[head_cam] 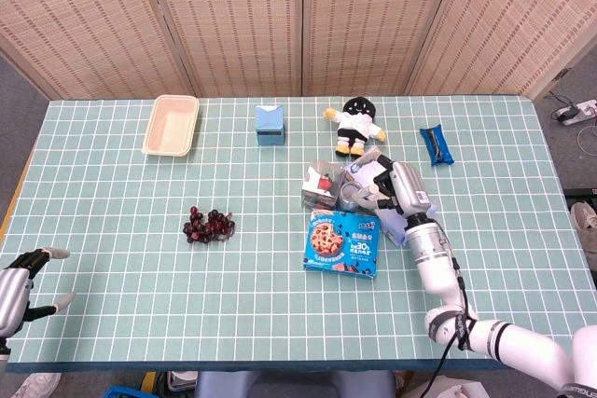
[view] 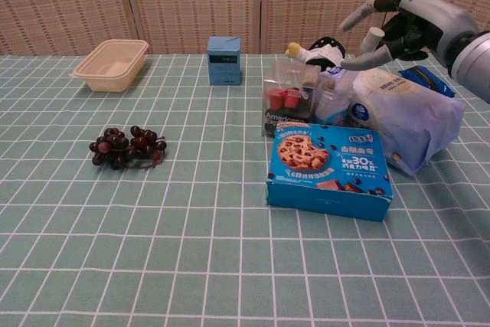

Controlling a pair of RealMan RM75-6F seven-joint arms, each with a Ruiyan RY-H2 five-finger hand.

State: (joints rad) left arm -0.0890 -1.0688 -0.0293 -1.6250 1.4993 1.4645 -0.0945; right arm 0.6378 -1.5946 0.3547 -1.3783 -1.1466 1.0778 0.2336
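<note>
the cookie box (view: 329,168) lay at the front of the cluster; behind it stood the clear box (view: 289,99) and bottle (view: 331,99), the bag (view: 406,116) to their right; the right hand (view: 402,24) hovered above — grapes (view: 125,147) well left; tray (view: 112,64) behind them.
</note>
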